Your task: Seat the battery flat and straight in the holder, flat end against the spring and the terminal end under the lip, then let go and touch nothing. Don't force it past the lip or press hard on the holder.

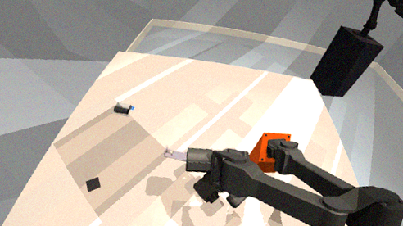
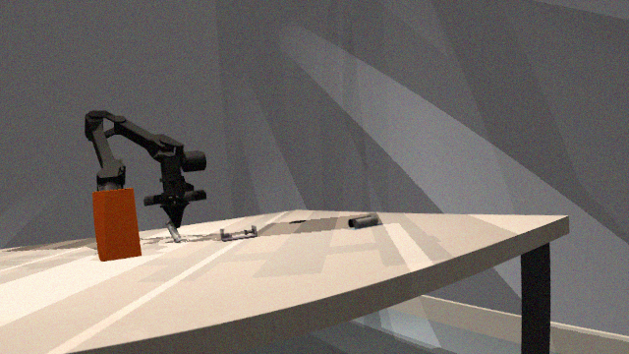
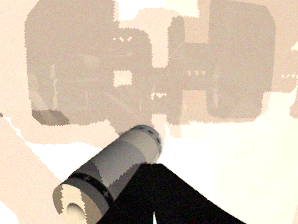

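Note:
The battery point(image 2: 172, 231) point(image 3: 112, 162) is tilted, with its lower end at the table and its upper end, which bears the terminal nub, nearest the wrist camera. My gripper point(image 2: 178, 225) point(image 3: 150, 172) is shut with nothing between its fingers. Its fingertips are right beside the battery and overlap its side in the wrist view; I cannot tell whether they touch. The holder point(image 1: 177, 155) point(image 2: 240, 237) lies on the table away from the fingertips, with no battery in it that I can see. In the top view the arm hides the battery and fingertips and borders the holder's right end.
Dark and grey cylinders point(image 1: 121, 109) point(image 2: 364, 221) lie together farther out, with a small blue piece point(image 1: 132, 108) at one end. A thin black square point(image 1: 92, 184) point(image 2: 298, 221) lies on the table. My arm stands on an orange base point(image 1: 268, 165) point(image 2: 118, 223). Another arm's black pedestal point(image 1: 345, 65) stands beyond the table.

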You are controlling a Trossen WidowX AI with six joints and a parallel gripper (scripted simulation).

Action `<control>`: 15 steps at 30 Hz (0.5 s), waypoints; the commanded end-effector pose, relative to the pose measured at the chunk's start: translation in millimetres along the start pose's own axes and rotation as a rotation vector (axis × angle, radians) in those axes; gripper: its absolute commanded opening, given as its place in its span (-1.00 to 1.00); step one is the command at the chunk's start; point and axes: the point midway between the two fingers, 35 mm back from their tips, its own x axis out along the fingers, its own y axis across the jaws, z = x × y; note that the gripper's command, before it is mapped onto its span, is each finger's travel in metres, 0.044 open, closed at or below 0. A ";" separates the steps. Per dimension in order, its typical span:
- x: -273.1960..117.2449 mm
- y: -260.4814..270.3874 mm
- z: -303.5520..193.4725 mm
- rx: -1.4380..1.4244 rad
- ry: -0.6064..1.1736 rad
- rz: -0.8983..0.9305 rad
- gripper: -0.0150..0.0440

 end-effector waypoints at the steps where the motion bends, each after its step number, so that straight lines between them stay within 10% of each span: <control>1: 1.0 8.9 -2.9 0.010 0.001 0.007 -0.49; 15: -14.0 14.9 -2.0 0.002 0.004 -0.003 -0.49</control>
